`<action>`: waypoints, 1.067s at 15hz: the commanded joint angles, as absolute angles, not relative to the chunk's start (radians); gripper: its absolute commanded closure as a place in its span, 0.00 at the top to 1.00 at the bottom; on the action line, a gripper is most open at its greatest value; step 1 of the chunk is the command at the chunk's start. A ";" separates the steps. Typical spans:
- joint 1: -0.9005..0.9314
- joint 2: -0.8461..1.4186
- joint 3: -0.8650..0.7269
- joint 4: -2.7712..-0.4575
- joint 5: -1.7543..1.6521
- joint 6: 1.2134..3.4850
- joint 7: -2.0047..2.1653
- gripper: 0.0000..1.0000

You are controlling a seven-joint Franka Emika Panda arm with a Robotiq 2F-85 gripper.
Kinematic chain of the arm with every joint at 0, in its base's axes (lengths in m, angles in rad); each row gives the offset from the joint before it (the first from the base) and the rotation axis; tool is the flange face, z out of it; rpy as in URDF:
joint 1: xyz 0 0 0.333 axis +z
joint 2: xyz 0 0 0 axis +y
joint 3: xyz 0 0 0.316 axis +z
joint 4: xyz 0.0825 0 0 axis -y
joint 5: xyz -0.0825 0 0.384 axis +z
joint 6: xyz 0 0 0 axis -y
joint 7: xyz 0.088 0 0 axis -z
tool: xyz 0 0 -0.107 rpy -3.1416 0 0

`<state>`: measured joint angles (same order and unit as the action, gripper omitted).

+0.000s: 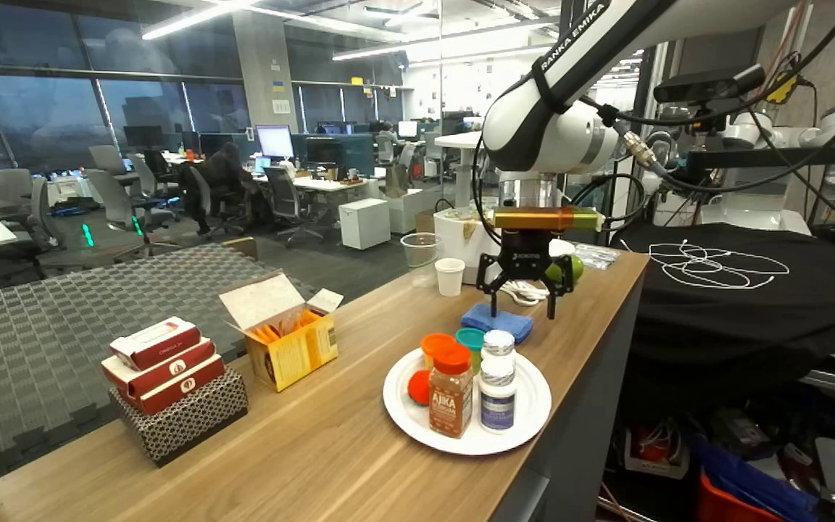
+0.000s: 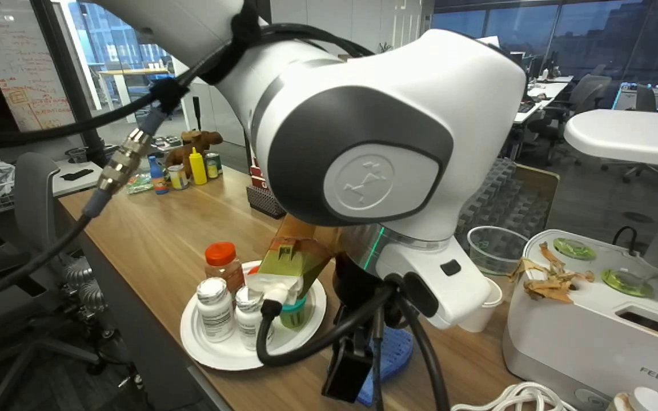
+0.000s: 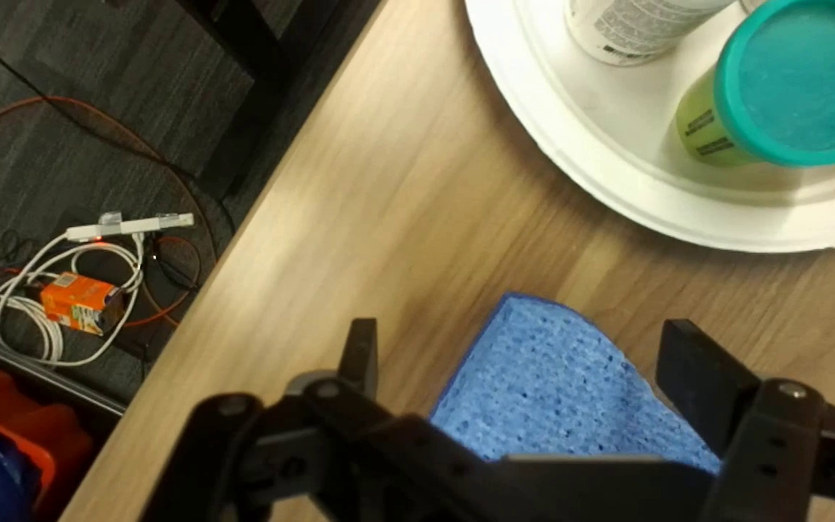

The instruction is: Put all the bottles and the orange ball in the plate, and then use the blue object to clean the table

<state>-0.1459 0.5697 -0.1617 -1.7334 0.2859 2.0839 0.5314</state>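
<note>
The blue sponge (image 1: 514, 325) lies flat on the wooden table behind the plate; it also shows in the wrist view (image 3: 555, 384). My gripper (image 1: 522, 317) is open and empty over the sponge, pointing down. In the wrist view its fingers (image 3: 519, 326) lie on either side of the sponge. The white plate (image 1: 533, 417) holds a spice bottle with a red lid (image 1: 451, 406), two white bottles (image 1: 497, 406), an orange-lidded tub (image 1: 434, 344), a teal-lidded tub (image 1: 470, 338) and the orange ball (image 1: 418, 388). The arm partly hides the sponge in an exterior view (image 2: 394, 354).
A yellow box (image 1: 294, 348) and stacked red boxes (image 1: 171, 370) stand along the table. A paper cup (image 1: 449, 277), a clear plastic cup (image 1: 421, 250), a white machine (image 2: 592, 331) and a white cable (image 2: 512, 397) are near the sponge. The table edge (image 1: 591, 348) runs close beside the plate.
</note>
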 commanded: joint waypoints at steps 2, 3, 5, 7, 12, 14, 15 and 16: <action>-0.133 0.596 -0.178 -1.708 0.314 2.084 0.654 1.00; -0.129 0.599 -0.182 -1.710 0.310 2.092 0.688 1.00; -0.127 0.608 -0.187 -1.709 0.308 2.105 0.751 1.00; -0.126 0.621 -0.190 -1.701 0.304 2.118 0.811 1.00; -0.128 0.637 -0.198 -1.667 0.290 2.145 0.925 1.00; -0.127 0.644 -0.205 -1.647 0.278 2.151 0.961 1.00; -0.127 0.648 -0.208 -1.638 0.273 2.156 0.978 0.85; -0.126 0.657 -0.212 -1.625 0.265 2.153 0.996 0.73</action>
<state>-0.1437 0.6318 -0.1889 -1.6758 0.2910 2.1471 0.9238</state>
